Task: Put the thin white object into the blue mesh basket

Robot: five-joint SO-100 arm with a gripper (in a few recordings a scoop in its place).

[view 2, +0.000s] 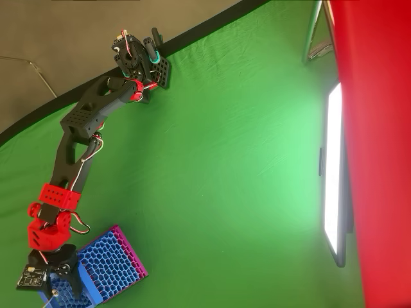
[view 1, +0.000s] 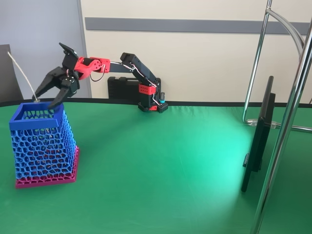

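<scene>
The blue mesh basket (view 1: 43,146) stands on its magenta base at the left of the green table; the overhead view shows the basket (view 2: 112,266) at the bottom left. My gripper (view 1: 44,101) hangs just over the basket's back rim, open, with the jaws spread wide. The thin white object (view 1: 22,73) slants up and to the left from the rim. Its lower end lies right beside my left fingertip (view 1: 36,96); I cannot tell whether they touch. In the overhead view the gripper (view 2: 61,285) sits over the basket's back rim.
A black monitor (view 1: 258,141) stands edge-on at the right, with chrome stand tubes (view 1: 292,122) around it. A black case (view 1: 122,90) lies behind the arm's base (view 1: 153,105). The overhead view has the lit screen (view 2: 334,173) and a red panel (view 2: 379,128).
</scene>
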